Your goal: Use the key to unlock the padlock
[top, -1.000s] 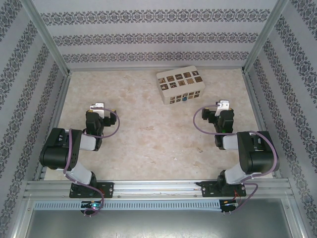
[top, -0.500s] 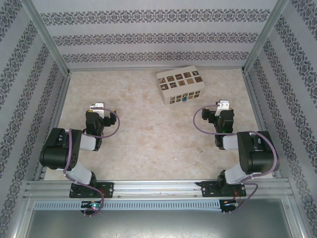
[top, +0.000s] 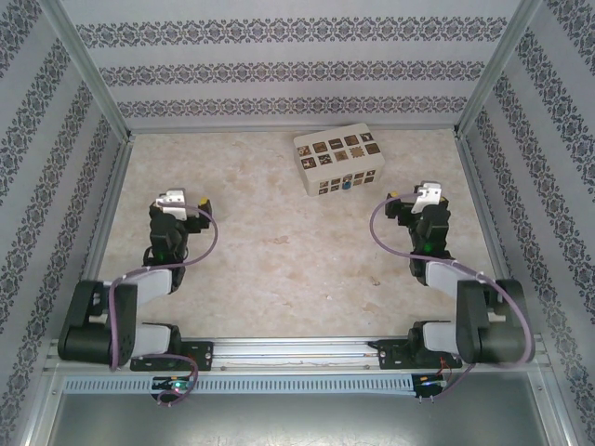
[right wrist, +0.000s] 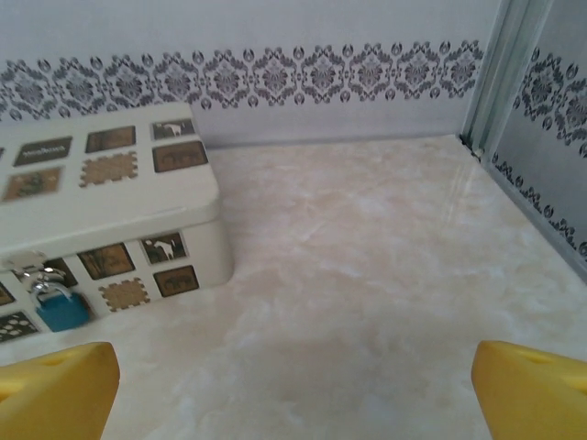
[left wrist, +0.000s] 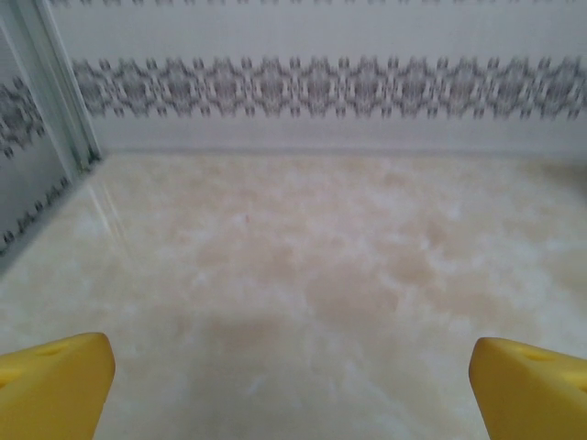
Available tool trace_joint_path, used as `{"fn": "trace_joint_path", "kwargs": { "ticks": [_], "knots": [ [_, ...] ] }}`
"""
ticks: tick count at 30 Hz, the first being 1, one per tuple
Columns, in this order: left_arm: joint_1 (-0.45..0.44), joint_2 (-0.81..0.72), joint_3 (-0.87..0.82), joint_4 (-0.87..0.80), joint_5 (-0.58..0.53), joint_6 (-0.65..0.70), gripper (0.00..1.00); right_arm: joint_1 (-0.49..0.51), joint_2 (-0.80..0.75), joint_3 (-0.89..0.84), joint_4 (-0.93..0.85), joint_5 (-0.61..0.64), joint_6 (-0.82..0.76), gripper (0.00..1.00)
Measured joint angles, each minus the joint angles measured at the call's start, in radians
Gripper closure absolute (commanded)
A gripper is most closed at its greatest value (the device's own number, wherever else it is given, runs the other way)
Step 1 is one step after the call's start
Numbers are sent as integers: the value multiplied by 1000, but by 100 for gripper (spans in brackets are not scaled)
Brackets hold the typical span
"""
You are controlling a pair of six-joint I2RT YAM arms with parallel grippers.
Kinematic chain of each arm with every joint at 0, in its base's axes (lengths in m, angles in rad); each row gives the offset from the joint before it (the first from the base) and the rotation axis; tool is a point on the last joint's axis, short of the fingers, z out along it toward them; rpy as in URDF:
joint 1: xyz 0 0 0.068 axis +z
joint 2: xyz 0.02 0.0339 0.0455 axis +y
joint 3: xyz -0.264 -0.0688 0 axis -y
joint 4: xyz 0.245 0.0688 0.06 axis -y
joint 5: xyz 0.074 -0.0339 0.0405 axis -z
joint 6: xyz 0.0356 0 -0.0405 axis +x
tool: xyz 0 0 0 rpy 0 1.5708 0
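Cream marbled tabletop (top: 279,251) fills the centre frame, enclosed by white walls (top: 288,56) banded with grey damask; aluminium posts (top: 91,79) rise at the upper corners.

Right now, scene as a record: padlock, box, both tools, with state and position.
padlock: blue body, silvery shackle, hanging on the box's front face
box: cream with brown patterned squares, closed, far middle of the table
left tool: open, holding nothing, over bare table
right tool: open, holding nothing, near the box's right end, apart from it
padlock vs right tool: ahead and to its left, not in its grasp
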Motion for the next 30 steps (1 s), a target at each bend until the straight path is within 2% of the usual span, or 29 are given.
{"fn": "trace_joint_path", "kwargs": {
  "ticks": [5,10,14,19,30],
  "knots": [
    [0,-139,120,-220,-11,-111,1,-7,-97,87,-218,-29,19,1],
    [6,-138,270,-422,55,-286,1,-52,-106,238,-429,-133,100,2],
    [6,-71,356,-531,148,-420,0,-89,-71,358,-546,-258,189,2],
    [-13,59,457,-631,257,-542,0,-117,34,478,-592,-384,330,2],
    [-192,334,660,-666,359,-677,0,-137,378,687,-572,-517,600,2]
  ]
}}
